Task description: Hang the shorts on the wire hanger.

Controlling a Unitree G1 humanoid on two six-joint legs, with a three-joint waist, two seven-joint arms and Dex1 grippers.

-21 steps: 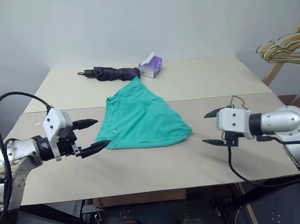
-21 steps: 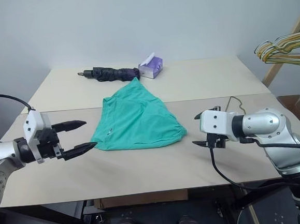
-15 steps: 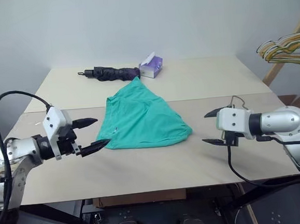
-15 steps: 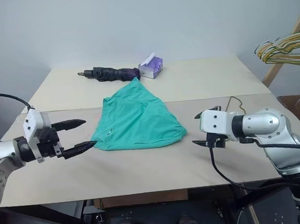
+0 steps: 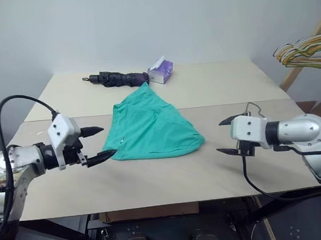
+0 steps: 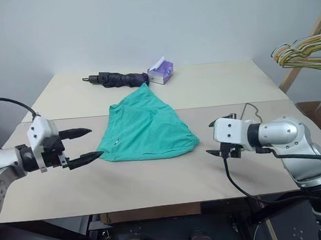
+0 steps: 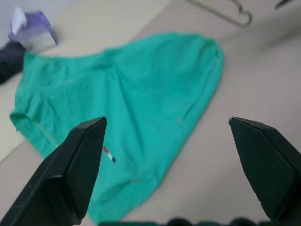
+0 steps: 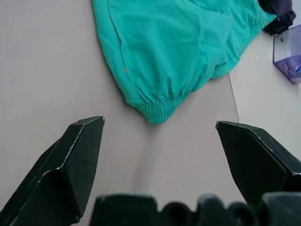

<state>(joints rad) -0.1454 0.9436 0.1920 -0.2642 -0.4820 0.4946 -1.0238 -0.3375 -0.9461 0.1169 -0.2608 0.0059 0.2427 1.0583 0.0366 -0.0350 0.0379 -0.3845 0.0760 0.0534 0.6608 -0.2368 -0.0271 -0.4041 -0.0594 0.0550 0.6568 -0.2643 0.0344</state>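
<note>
Shorts (image 5: 153, 129) lie flat and crumpled in the middle of the table (image 5: 154, 179), teal-green, narrowing to a point at the far end. That point nearly reaches the dark folded umbrella (image 5: 115, 78) and the small purple tissue box (image 5: 161, 71) at the table's far edge. My left gripper (image 5: 99, 142) hovers just beside the near left corner of the cloth, fingers spread wide and holding nothing; the forearm reaches in from the left and the gripper tips slightly down toward the cloth. My right gripper (image 5: 226, 136) hangs over bare tabletop to the right of the shorts, apart from them, also spread and empty, pointing inward and down. Just behind my right wrist lies the wire hanger (image 5: 253, 110), thin and grey, mostly hidden by the arm. A bunch of coloured hangers (image 5: 305, 50) hangs off to the far right, beyond the table.
</note>
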